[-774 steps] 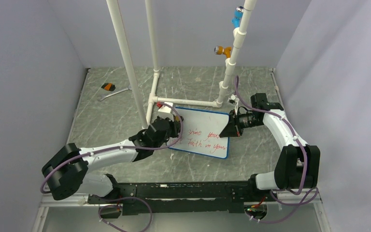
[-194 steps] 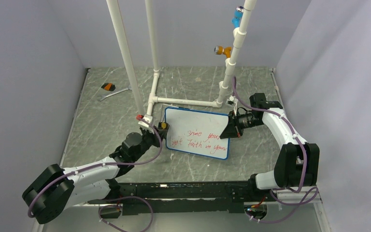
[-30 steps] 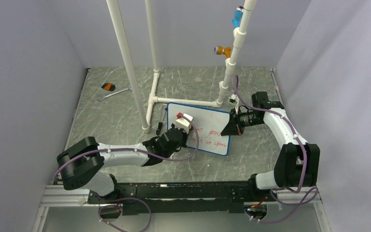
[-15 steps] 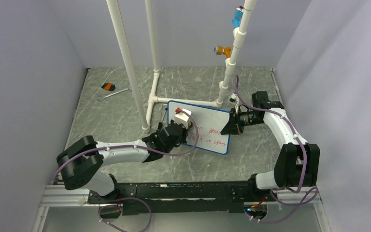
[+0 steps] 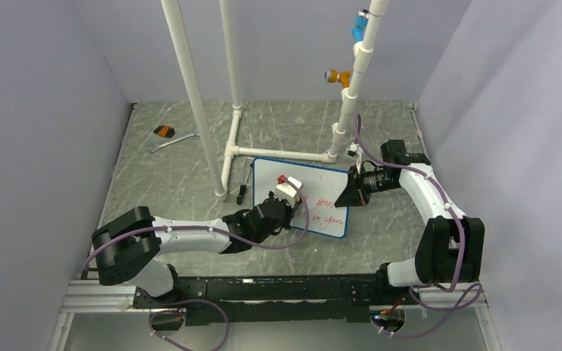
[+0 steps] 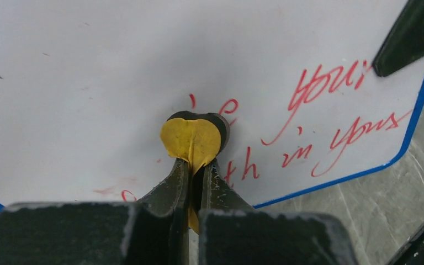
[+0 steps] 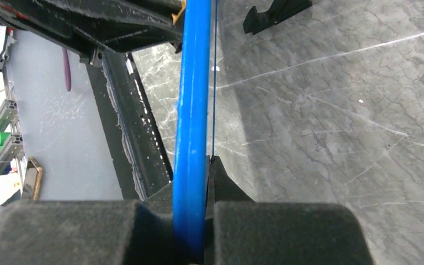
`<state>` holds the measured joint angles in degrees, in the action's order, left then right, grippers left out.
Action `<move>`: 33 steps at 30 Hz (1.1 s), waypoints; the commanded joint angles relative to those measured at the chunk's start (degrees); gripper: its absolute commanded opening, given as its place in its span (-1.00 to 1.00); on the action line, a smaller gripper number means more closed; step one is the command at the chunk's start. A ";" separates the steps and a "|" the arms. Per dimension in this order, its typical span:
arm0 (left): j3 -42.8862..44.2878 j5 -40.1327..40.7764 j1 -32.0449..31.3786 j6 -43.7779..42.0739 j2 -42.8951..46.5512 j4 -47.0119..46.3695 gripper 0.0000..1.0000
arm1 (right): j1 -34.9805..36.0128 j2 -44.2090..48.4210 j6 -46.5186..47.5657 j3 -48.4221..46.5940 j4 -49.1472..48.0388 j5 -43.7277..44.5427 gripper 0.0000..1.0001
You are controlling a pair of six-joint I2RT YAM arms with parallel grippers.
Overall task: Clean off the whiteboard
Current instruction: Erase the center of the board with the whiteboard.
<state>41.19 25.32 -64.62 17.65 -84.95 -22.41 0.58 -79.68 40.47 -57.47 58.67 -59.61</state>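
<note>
The whiteboard (image 5: 323, 178) stands tilted on the table, blue-framed, with red handwriting (image 6: 331, 83) left only on its right part. Its left part (image 6: 77, 83) is wiped, with faint red smudges. My left gripper (image 6: 195, 164) is shut on a small yellow eraser pad (image 6: 191, 138), which is pressed on the board's face just left of the remaining words. From above, the left gripper (image 5: 294, 210) sits over the board's lower middle. My right gripper (image 5: 347, 191) is shut on the board's right edge, the blue frame (image 7: 193, 83) running between its fingers (image 7: 221, 182).
A white pipe frame (image 5: 278, 153) stands right behind the board, with tall posts (image 5: 190, 88) to the left. A black-handled screwdriver (image 5: 243, 190) lies by the board's left edge. A wrench (image 5: 172, 141) and an orange-black item (image 5: 164, 131) lie at the far left.
My left gripper has slid right and a little nearer across the board with the eraser pad. Less red writing shows than before. The right arm has stayed put.
</note>
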 commanded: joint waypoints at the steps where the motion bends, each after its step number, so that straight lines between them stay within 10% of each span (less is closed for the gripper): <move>1: 2.65 2.34 -0.88 -0.78 -1.42 -1.87 -1.00 | 0.65 1.18 1.89 -0.53 1.79 -3.97 -1.00; 10: -1.66 2.03 7.42 3.14 3.41 0.80 -1.00 | 0.63 1.46 1.80 -0.47 1.65 -3.98 -1.00; 23: 2.35 0.63 -3.00 -0.88 -3.72 -0.32 -1.00 | 0.56 0.77 1.96 -0.69 1.94 -3.93 -1.00; 33: -5.69 4.14 3.93 7.65 0.05 0.23 -1.00 | 0.56 1.12 2.24 -0.68 2.14 -4.13 -1.00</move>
<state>40.03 28.05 -66.37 20.40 -87.05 -22.63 0.56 -79.68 40.56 -57.47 58.13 -59.61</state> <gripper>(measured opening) 0.058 0.050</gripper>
